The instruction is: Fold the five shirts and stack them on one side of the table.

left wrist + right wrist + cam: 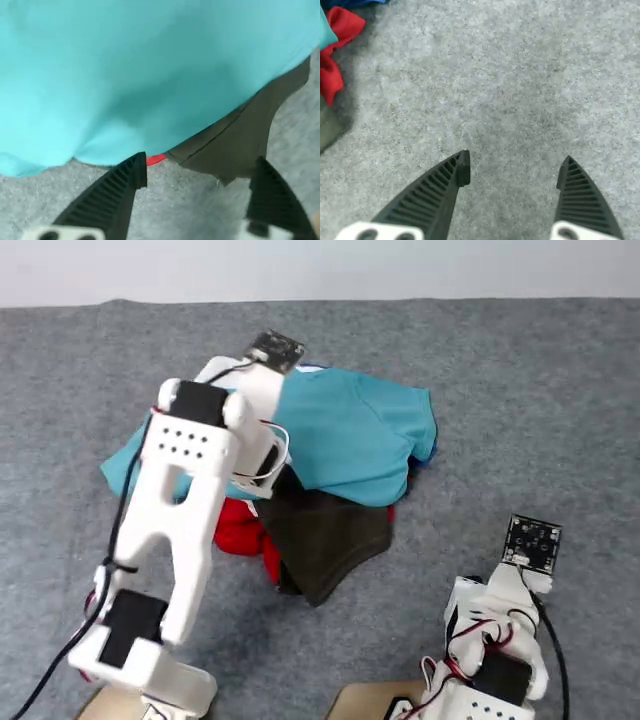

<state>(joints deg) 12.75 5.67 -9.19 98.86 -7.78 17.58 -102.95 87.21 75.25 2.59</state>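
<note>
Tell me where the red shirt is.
In the high view, the red shirt peeks out from under the teal shirt, right beside the dark brown shirt, on the side nearest the arms.

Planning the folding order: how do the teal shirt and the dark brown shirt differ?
The teal shirt lies on top; the dark brown shirt is partly covered by it. The teal shirt shows more cloth than the dark brown shirt. Both are crumpled, unfolded.

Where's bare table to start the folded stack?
Biggest free patch: grey table right of the teal shirt, ahead of the right gripper. Also the far strip behind the shirts. Crowded: centre, where the dark shirt and red shirt lie under the teal one, left gripper at their edge.
</note>
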